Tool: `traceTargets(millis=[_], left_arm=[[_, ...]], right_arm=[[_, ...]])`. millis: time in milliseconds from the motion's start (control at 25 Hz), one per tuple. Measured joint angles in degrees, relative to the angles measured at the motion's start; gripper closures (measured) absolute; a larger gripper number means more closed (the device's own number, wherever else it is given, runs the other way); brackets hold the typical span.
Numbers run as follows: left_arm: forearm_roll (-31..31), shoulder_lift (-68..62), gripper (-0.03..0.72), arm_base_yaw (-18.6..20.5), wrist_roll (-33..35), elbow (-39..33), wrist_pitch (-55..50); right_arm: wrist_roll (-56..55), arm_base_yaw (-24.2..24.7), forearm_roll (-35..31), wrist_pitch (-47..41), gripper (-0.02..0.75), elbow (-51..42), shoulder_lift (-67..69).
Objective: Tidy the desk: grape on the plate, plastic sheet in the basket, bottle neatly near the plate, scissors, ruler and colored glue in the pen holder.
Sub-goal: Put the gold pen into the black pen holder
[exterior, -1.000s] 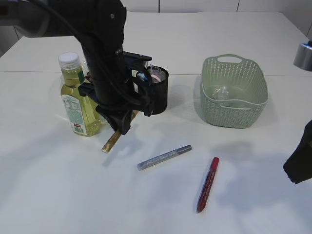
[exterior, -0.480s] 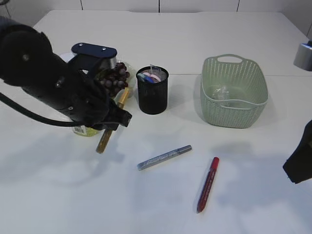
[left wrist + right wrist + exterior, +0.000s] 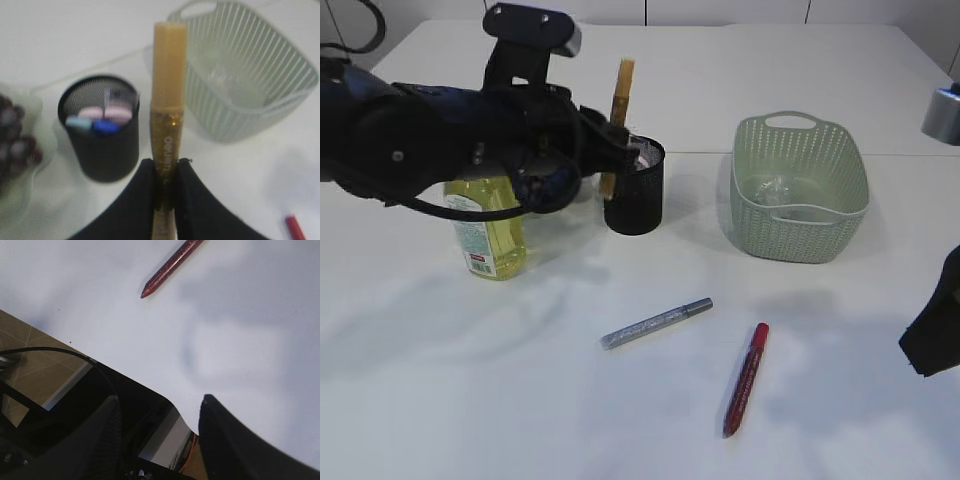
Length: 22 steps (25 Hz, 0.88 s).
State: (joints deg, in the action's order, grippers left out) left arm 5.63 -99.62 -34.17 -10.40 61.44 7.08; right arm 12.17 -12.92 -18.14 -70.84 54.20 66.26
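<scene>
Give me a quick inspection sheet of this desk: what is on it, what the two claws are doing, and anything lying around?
Surface: white table, bare in front.
Job's things: gold glitter glue tube held upright beside the black mesh pen holder, not yet inside; silver glue pen and red glue pen lying loose; yellow-green drink bottle standing; dark grapes at the left wrist view's edge; clear plastic sheet in the green woven basket.
Clutter: nothing seen.
Grippers: left gripper clamped on the gold tube; right gripper open, empty, at the table edge.
Cables: black cable by the right gripper.
Surroundings: brown floor beyond the table.
</scene>
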Motion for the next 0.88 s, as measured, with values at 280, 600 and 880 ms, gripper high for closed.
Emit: traceTargets(millis=[280,600,880], left_arm=[[0.1,-5.0,0.62,0.0,0.0,1.8,21.4],[0.1,-10.8,0.618,0.5,0.0,11.5,22.0],[-0.3,-16.2,0.616,2.3,0.0,19.2,17.8]], right_arm=[[0.0,0.0,-0.3,0.0,0.338,0.0,0.0],[0.0,0.0,-0.3,0.0,0.338,0.0,0.0],[0.0,0.0,-0.4,0.0,0.339,0.0,0.0]])
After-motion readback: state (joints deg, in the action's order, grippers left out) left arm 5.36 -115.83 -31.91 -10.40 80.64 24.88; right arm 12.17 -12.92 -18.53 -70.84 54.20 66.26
